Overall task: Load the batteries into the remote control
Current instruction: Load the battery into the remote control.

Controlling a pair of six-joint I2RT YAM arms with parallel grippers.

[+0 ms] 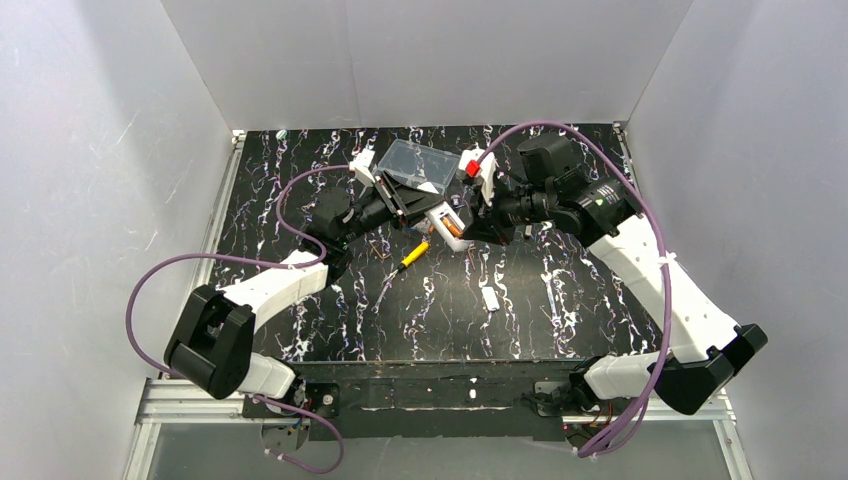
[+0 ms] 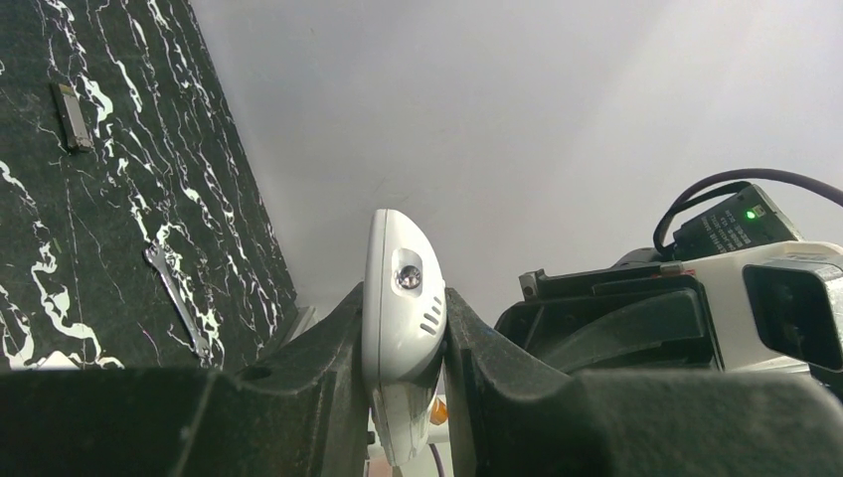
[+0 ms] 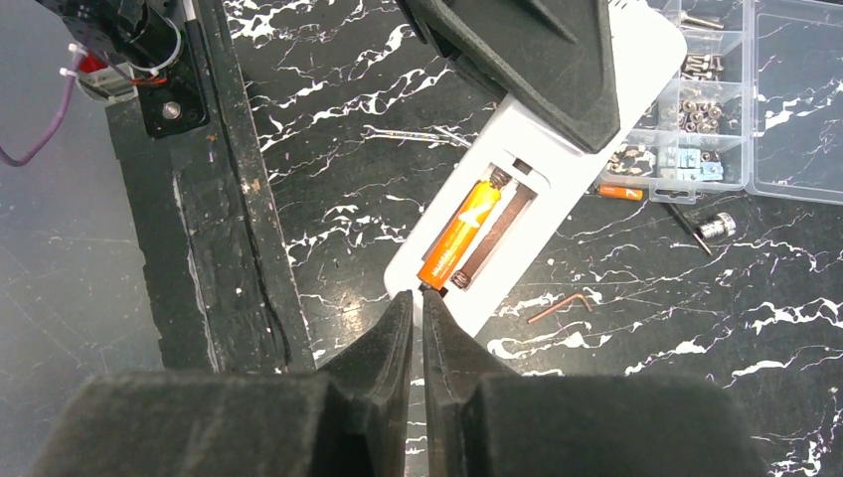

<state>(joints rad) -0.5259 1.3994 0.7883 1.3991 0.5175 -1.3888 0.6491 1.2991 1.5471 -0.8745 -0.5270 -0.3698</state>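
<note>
The right claw (image 3: pixel 419 298) has its fingers pressed almost together with nothing between them, the tips right at the near end of the orange battery (image 3: pixel 462 234). That battery lies in the open bay of the remote control (image 3: pixel 532 224), its long axis running away from the tips, up and rightward along the handset. The left claw (image 2: pixel 403 333) pinches the remote above the worktop (image 3: pixel 348 129). The dark empty slot (image 3: pixel 500 234) sits beside it. The second battery (image 3: pixel 621 192) lies farther right by the clear box (image 3: pixel 795 99), so it probably falls to the right arm.
</note>
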